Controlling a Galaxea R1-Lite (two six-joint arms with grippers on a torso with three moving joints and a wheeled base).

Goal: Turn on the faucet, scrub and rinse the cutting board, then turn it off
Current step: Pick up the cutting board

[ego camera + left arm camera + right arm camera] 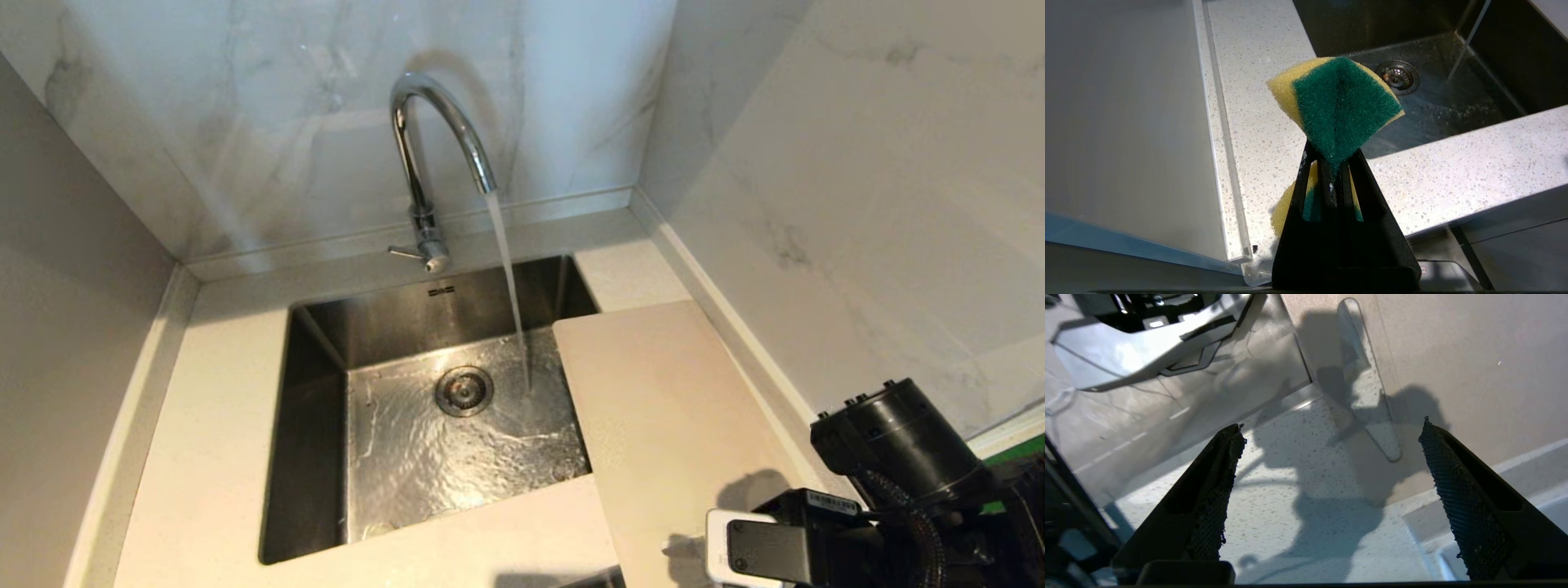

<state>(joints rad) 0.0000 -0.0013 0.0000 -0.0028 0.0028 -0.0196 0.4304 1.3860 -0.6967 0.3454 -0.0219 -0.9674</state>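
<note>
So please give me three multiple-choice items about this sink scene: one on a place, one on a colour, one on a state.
1. Where does the cream-white rectangular plastic cutting board lie?
A. on the counter to the sink's right, one edge over the basin
B. flat on the sink floor
C. leaning on the wall

2. What colours has the sponge in the left gripper?
A. pink and white
B. yellow and green
C. blue only

3. What is the state of the shiny chrome gooseneck faucet?
A. off and dry
B. dripping only
C. running

Answers: 1 A, the head view shows the board beside the steel sink, overhanging its right side. 2 B, a green scrub face on yellow foam. 3 C, a steady stream falls into the basin.
</note>
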